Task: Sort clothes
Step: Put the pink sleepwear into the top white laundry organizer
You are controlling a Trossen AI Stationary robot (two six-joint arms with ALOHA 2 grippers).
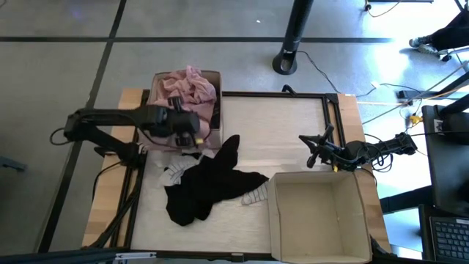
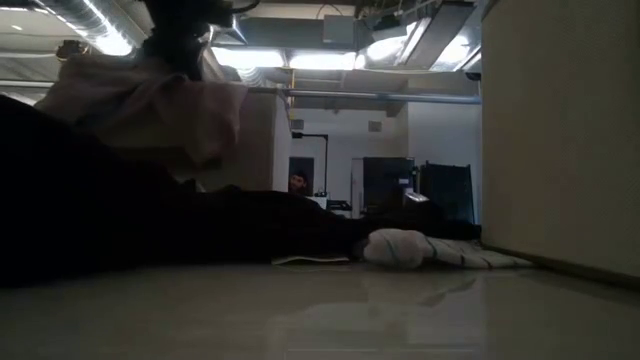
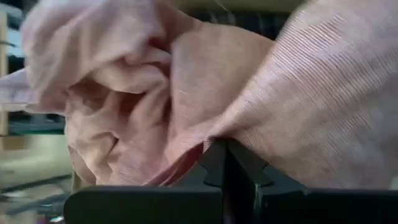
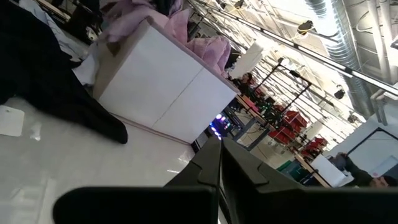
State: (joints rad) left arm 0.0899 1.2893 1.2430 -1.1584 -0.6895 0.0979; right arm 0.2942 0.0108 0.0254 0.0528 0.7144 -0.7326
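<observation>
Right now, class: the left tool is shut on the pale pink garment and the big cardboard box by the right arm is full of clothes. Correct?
Not quite. The high view shows that big cardboard box empty. The rest holds: the left tool is shut on the pale pink garment.

Two boxes on the tabletop (image 1: 293, 125) — far-left box (image 1: 214, 103) holds the heaped garment (image 1: 187, 86), near-right box (image 1: 316, 213) alongside. Dark garment (image 1: 201, 187) sprawls between them — striped piece (image 1: 256, 195) touching the near box.
</observation>
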